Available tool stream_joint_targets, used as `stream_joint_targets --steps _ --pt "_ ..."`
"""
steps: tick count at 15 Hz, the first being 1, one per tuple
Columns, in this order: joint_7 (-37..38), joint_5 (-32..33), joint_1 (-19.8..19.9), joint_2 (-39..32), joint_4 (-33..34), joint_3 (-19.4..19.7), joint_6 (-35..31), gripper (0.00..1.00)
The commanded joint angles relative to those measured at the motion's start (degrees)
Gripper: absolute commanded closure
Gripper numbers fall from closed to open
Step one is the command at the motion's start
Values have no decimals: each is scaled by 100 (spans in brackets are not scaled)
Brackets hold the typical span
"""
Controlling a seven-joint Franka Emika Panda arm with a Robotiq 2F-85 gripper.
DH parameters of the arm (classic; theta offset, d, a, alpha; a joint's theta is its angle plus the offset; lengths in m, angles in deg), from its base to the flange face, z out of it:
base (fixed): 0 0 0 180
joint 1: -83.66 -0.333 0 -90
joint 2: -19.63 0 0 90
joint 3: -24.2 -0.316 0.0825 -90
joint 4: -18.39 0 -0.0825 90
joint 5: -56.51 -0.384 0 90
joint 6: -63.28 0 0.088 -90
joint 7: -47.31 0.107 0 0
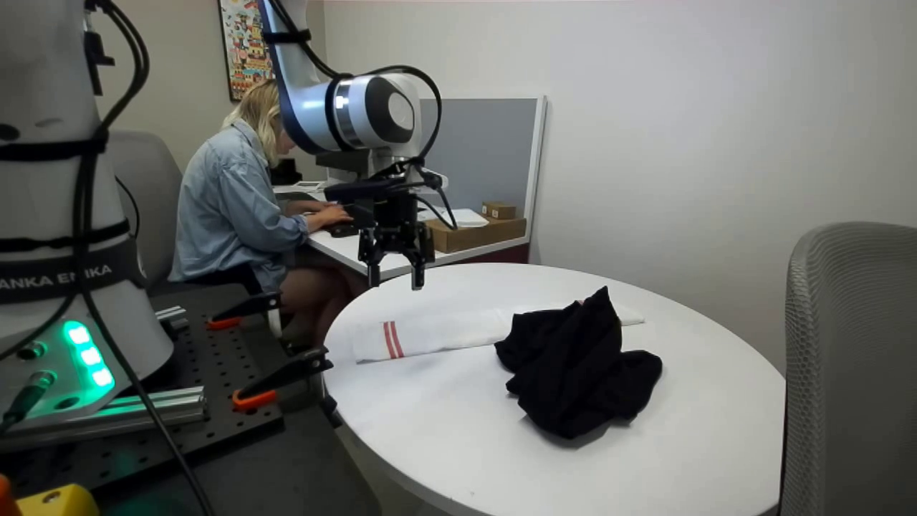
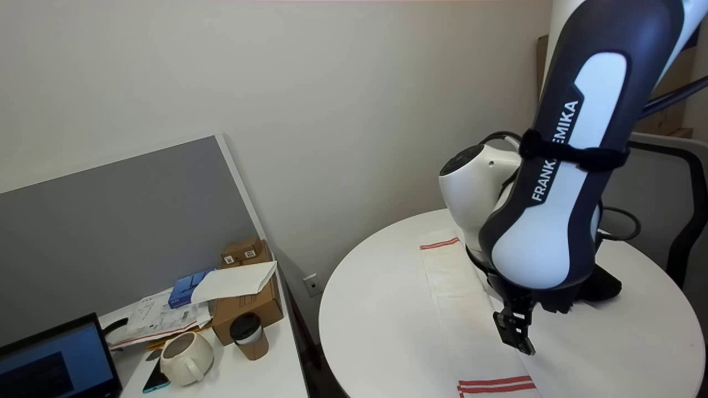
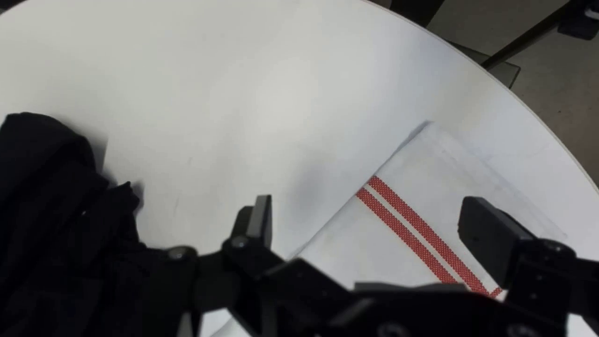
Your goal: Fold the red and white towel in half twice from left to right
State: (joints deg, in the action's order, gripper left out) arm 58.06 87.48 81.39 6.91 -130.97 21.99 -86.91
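Your end effector hung above the white counter, its two fingers spread well apart. The red and white towel lay flat on the counter as a long, narrow strip; in an exterior view you had red stripes near both ends. In the wrist view, a double red stripe was visible between the fingers. A rumpled black cloth lay on the counter and hid part of the towel in an exterior view — contact between the two could not be determined.

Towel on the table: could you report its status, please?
Gripper open, empty. Towel lying in a long strip. Black cloth beside it, possibly in the way.
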Motion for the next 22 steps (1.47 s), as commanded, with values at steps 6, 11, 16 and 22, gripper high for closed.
stream_joint_targets --steps 6,11,16,22 --pt "-1124 26 -330 -906 163 157 -441 0" --pt "-1403 127 -559 -1331 250 208 -434 0" --pt "-1242 328 -883 -1618 368 418 -920 0" --pt "-973 539 -1242 -1960 545 764 -1520 0"
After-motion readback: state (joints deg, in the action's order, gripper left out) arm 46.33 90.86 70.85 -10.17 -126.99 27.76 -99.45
